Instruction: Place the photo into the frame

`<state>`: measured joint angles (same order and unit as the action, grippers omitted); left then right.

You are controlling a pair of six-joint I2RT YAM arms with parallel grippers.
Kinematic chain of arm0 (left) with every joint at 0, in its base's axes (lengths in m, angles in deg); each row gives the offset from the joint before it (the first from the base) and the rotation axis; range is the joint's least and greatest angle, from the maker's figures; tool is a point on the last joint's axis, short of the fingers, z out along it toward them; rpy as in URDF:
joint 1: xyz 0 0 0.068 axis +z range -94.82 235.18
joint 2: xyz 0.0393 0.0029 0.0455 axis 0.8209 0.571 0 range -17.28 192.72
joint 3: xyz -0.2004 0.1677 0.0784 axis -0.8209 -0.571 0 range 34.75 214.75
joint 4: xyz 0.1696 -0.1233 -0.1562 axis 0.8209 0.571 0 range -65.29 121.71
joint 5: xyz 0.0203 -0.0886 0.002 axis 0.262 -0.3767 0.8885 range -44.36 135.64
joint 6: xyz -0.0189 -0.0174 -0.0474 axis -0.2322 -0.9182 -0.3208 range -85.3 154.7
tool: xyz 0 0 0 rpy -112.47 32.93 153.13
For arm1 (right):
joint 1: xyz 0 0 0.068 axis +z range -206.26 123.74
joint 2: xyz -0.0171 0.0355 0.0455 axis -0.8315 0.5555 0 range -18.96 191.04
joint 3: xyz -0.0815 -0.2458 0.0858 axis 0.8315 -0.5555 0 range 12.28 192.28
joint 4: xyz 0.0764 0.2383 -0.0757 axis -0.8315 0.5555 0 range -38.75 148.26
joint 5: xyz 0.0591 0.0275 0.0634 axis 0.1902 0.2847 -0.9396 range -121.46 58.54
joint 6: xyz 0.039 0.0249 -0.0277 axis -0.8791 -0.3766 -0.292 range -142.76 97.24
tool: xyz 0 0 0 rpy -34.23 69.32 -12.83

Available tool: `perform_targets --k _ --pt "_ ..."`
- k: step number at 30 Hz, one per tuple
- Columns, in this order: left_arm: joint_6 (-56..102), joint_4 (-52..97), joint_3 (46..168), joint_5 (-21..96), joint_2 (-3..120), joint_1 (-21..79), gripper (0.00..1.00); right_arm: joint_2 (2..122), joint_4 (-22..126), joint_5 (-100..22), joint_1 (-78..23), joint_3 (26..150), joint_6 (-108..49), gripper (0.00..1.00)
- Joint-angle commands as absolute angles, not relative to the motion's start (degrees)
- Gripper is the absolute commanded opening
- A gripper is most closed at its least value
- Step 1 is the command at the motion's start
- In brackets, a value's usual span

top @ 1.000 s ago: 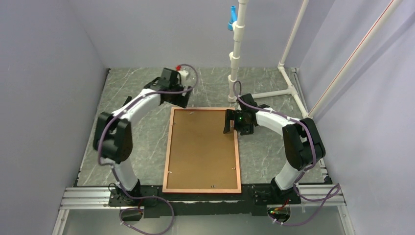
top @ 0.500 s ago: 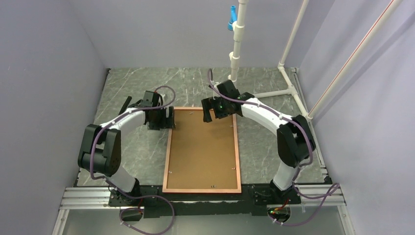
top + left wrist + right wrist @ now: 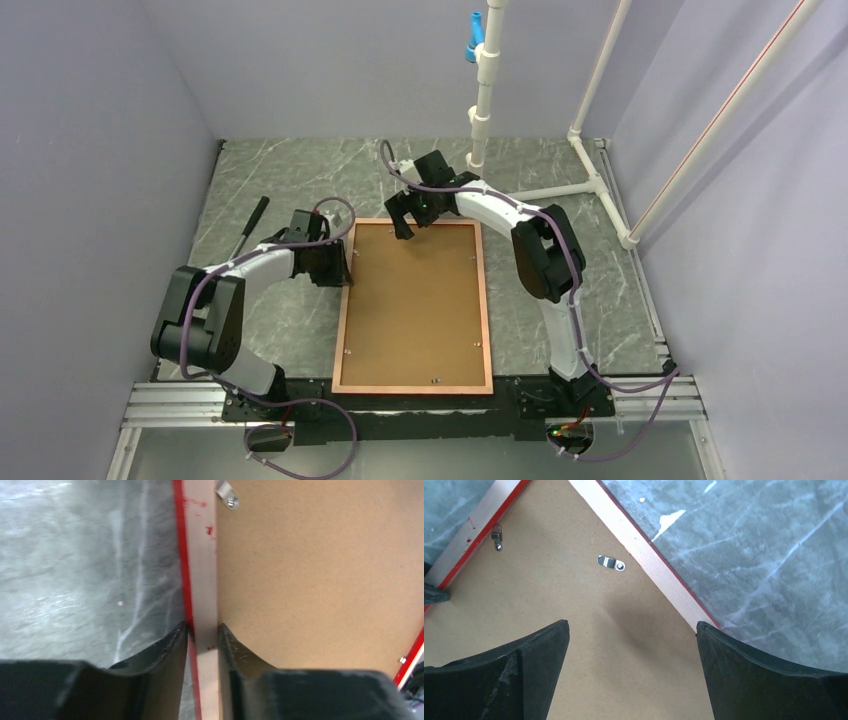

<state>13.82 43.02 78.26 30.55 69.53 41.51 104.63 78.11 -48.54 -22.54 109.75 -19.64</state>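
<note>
From above, the frame (image 3: 412,387) lies face down on the marbled grey table (image 3: 280,180) with the brown backing board (image 3: 415,300) in it; the photo isn't visible. The left tool (image 3: 340,262) pinches its thin left rail, and I reckon lifting from one side could twist or slide it. Left wrist: smooth pale wood, red lip, fibrous board. Right wrist: the right tool (image 3: 631,625) gapes wide above small metal clips (image 3: 612,563) and could snag one.

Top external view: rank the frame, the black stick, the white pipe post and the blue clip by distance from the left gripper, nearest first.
1. the frame: its left rail sits between the left gripper's fingers.
2. black stick: lying to the far left of it.
3. white pipe post: at the back, right of centre.
4. blue clip: high up on that post.
</note>
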Motion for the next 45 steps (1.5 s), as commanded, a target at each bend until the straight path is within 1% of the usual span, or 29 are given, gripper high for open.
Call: perform_targets --k 1,6,11,14,17,22,24,25,27,28,30,32,33,34,36,39,41,42,45 --pt "13.6 40.8 75.4 27.2 68.9 41.1 0.27 105.1 73.8 -50.8 -21.6 113.1 -10.7 1.0" --pt "13.9 40.9 73.7 27.5 69.1 40.2 0.24 108.3 75.2 -52.1 -21.5 117.5 -5.5 1.0" --pt "13.9 41.2 73.4 27.5 68.9 39.9 0.23 114.2 81.5 -54.5 -21.4 126.3 -0.4 1.0" --pt "14.0 41.2 73.2 27.6 68.8 39.9 0.23 116.9 84.4 -55.8 -21.3 129.6 2.2 0.99" --pt "14.0 41.1 73.2 27.6 68.8 39.9 0.23 118.4 86.5 -57.1 -21.4 130.5 4.1 0.98" --pt "14.2 41.2 73.4 27.6 69.0 40.0 0.23 118.8 86.4 -57.6 -21.4 128.5 5.2 0.96" --pt "14.4 41.3 73.6 27.5 69.1 39.9 0.22 119.4 86.3 -57.4 -21.3 128.5 5.0 0.93" --pt "14.4 41.3 73.6 27.5 69.2 39.9 0.22 119.8 86.3 -56.8 -21.3 128.9 4.8 0.9" --pt "14.4 41.3 73.5 27.6 69.1 39.9 0.22 120.9 86.6 -55.8 -21.1 130.0 4.1 0.74" --pt "14.4 41.3 73.4 27.6 69.0 39.8 0.22 121.4 86.7 -55.2 -21.1 130.5 3.7 0.68" --pt "14.4 41.2 73.4 27.7 69.0 39.9 0.22 122.1 86.6 -53.5 -20.8 131.0 3.2 0.59" --pt "14.4 41.1 73.5 27.6 69.0 39.8 0.22 122.5 85.4 -50.2 -20.5 130.7 1.8 0.42" --pt "14.4 41.1 73.5 27.6 69.0 39.9 0.22 122.7 84.7 -48.2 -20.4 130.5 0.5 0.37" --pt "14.4 41.0 73.5 27.4 69.0 39.8 0.22 122.7 84.3 -47.7 -20.3 130.3 -0.3 0.34" --pt "14.4 41.0 73.6 27.4 69.1 39.8 0.22 122.5 83.2 -47.2 -20.2 129.6 -1.9 0.3" --pt "14.6 41.0 73.7 27.4 69.2 39.8 0.22 121.8 81.6 -45.9 -19.9 128.1 -3.2 0.19" --pt "14.5 40.9 73.7 27.3 69.2 39.8 0.22 121.3 81.1 -44.6 -19.7 127.2 -3.6 0.03" --pt "14.5 40.9 73.7 27.3 69.3 39.8 0.22 121.1 80.8 -44.0 -19.6 126.8 -3.9 0.0" --pt "14.5 40.8 73.6 27.3 69.2 39.9 0.22 119.7 80.0 -42.7 -19.6 124.8 -4.7 0.0"
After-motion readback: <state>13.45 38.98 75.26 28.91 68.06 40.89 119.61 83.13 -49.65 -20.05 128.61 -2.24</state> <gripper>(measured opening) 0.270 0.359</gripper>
